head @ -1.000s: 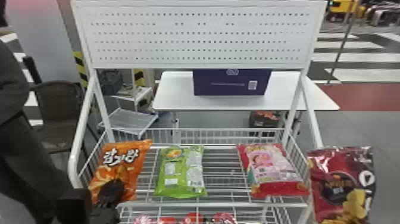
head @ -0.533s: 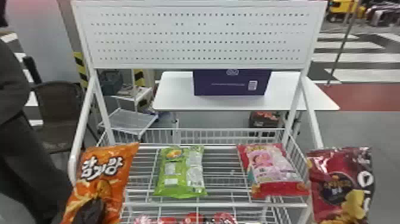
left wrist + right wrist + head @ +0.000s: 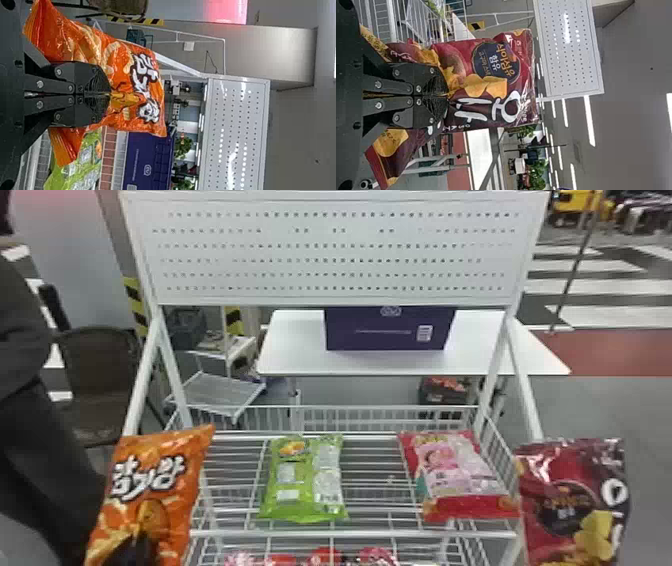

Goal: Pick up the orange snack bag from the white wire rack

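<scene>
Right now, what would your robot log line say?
left gripper: holds orange snack bag | right gripper: holds dark red bag | white wire rack: green bag, pink-and-red bag

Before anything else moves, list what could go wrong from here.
The left claw pinches the orange snack bag near its bottom, so the loose ends might flop or the film could slip.
The dark red bag in the right claw hangs close beside the rack; a sideways swing might knock the pink bag.
</scene>
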Controlling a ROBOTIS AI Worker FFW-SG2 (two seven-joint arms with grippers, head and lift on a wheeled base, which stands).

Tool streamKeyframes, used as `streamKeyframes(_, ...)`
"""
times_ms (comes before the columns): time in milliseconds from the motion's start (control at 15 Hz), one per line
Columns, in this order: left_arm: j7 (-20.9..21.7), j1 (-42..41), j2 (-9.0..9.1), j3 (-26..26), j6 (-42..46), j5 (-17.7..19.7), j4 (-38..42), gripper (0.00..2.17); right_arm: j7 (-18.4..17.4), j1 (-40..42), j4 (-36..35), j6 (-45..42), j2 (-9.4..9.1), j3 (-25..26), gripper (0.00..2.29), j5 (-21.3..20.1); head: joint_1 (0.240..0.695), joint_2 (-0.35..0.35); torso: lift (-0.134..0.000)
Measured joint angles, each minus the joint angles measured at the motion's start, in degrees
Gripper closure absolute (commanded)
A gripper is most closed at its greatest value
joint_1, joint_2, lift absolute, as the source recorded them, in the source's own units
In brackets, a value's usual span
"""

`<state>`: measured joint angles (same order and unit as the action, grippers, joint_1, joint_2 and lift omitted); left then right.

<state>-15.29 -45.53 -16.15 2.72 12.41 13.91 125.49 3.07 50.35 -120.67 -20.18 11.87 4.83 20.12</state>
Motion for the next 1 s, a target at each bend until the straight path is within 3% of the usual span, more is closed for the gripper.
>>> streamKeyframes(1000, 0.4, -0.5, 0.07, 0.5, 0.9, 0.0, 0.3, 2.15, 0.0, -0.3, -0.2, -0.1, 0.35, -0.1, 2.19, 0.2, 0.499, 0.0, 0.0)
